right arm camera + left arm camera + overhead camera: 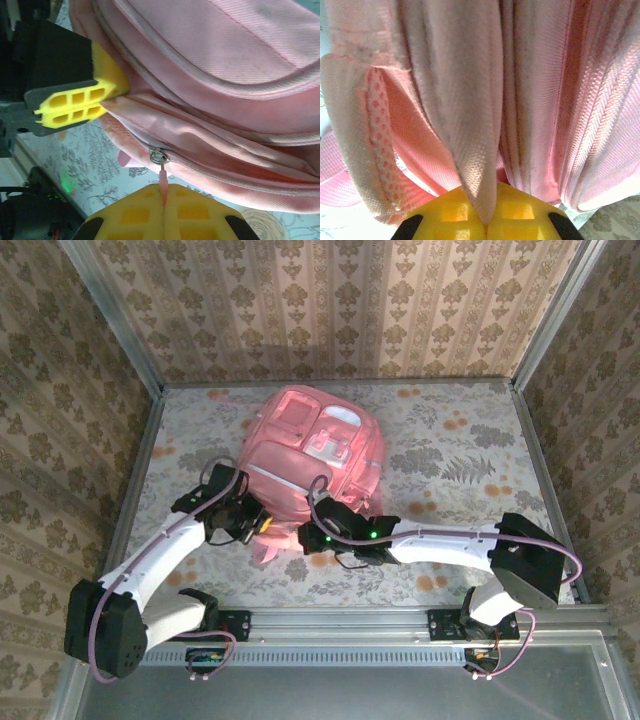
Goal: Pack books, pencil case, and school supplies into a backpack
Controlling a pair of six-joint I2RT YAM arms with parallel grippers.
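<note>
Two pinches on backpack, left gripper fabric, right gripper zip pull

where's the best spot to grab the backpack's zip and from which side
Pinch the thin pink pull tag hanging from the metal slider, coming from the backpack's near edge, pads flat on either face. It sticks out free of the fabric, and the right gripper is shut on it that way.
</note>
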